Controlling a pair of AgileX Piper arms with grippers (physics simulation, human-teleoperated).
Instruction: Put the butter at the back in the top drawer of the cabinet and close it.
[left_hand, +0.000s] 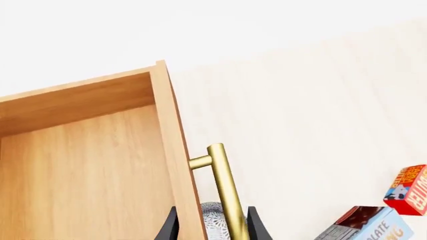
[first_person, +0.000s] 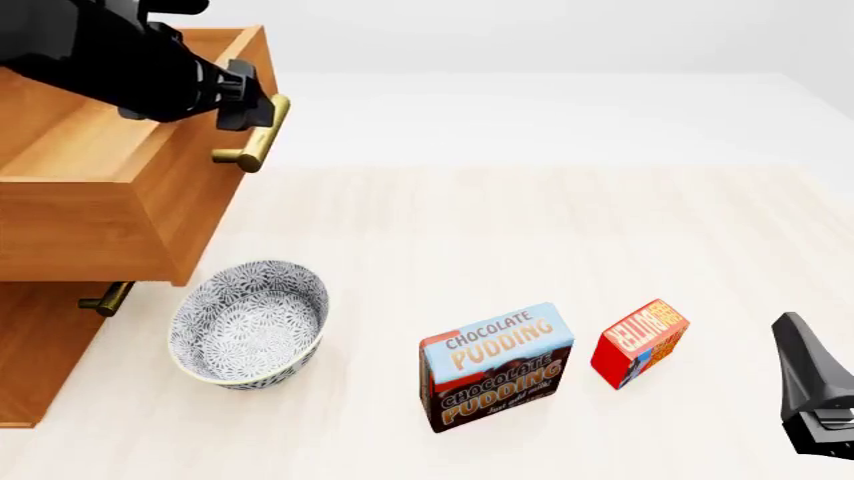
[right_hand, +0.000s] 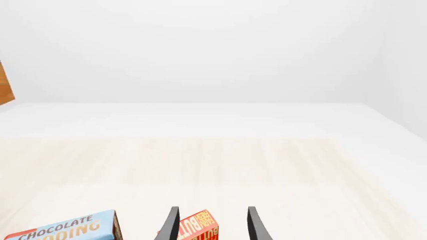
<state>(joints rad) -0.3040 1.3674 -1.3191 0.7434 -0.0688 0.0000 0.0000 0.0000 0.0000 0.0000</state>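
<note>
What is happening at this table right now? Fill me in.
The left gripper sits at the brass handle of the top drawer, which is pulled out and looks empty. The butter stands on the table beside the chocolate pudding box, untouched. The right gripper is open, lined up with the butter. A patterned bowl sits below the drawer.

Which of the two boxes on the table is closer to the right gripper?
The butter, the small red box, is closer to the right gripper. In the right wrist view it shows between the fingers, while the larger blue-and-brown Chocolate Pudding box lies off to one side.
</note>
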